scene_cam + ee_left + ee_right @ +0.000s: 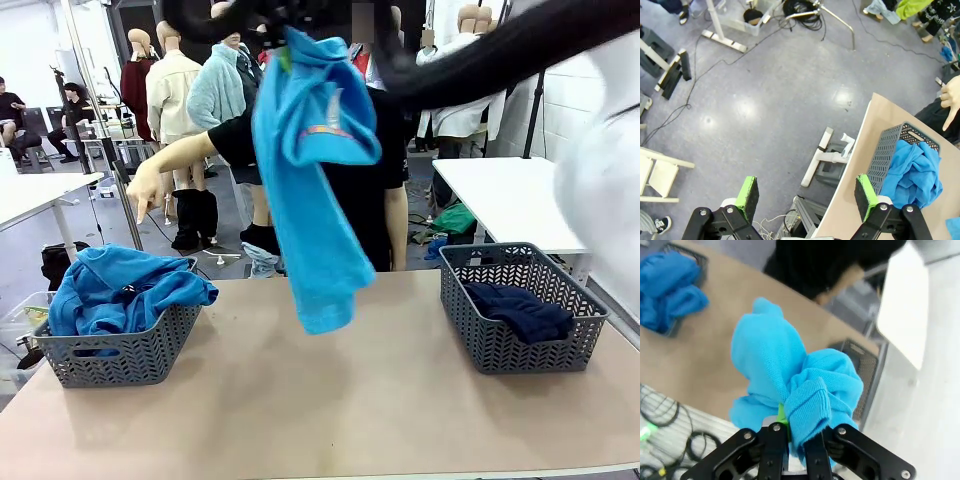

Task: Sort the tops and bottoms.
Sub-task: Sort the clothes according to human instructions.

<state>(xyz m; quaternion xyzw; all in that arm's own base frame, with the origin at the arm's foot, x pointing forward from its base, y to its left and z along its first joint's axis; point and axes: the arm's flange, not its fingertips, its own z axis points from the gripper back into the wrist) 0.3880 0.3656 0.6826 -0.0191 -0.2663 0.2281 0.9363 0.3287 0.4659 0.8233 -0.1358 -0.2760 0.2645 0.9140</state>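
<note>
The right arm is reaching in from the upper right of the front view and across the middle, high above the table (330, 420), and the right gripper (795, 437) is pinching its jaws tight on a bunched fold of a turquoise top (312, 170). That garment is hanging from the top of the front view down toward the table's far edge, clear of the surface, with a small coloured print showing on it at about 12 o'clock from the table's centre. In the right wrist view the cloth is spilling over and around the black fingers, with a sliver of green pad showing beside the fold.

The left gripper (807, 196) is hanging off the table's side over the grey floor, jaws standing wide with nothing between the green pads (747, 192).

At 9 o'clock on the table the left basket (120, 350) is holding a heap of blue tops (125, 290) that is rising over its rim. At 3 o'clock the right basket (520, 310) is holding the dark navy bottoms (518, 308), lying low inside it.

Behind the table a person in black is standing, and the person's hand (150, 190) is pointing downward at about 10 o'clock, above the left basket.
</note>
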